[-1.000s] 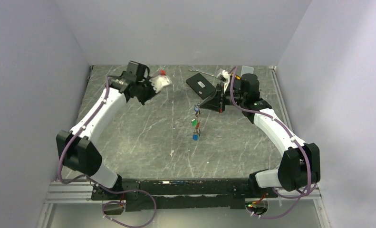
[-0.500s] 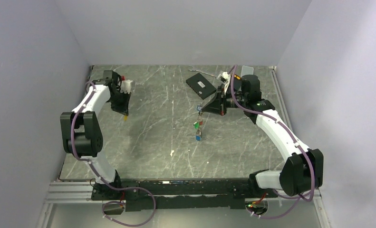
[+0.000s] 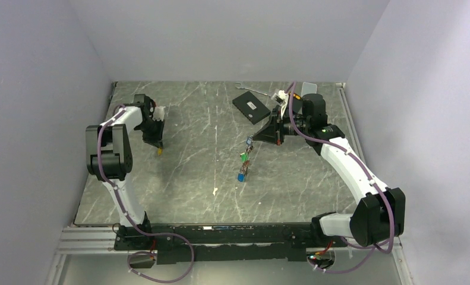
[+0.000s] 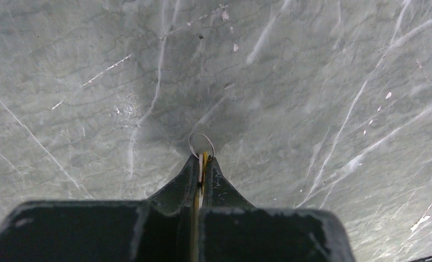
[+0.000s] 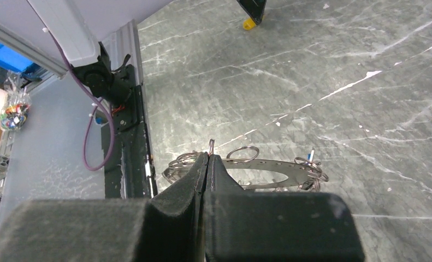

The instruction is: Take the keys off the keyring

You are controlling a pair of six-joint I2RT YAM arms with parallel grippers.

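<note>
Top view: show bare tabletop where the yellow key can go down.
Bare grey marbled tabletop lies between the left end effector, shut on the yellow-headed key, and the coloured keys hanging from the metal keyring in the right end effector, and toward the front rail. Crowded: far right, around the black flat box and silver wrench.

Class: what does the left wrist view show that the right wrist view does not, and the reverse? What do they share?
Left wrist only: a small wire loop sticking out of the shut left hand. Right wrist only: the keyring, pinched in the right hand, and the arms' base rail. Both: the yellow key in the left hand, and the marbled table.
</note>
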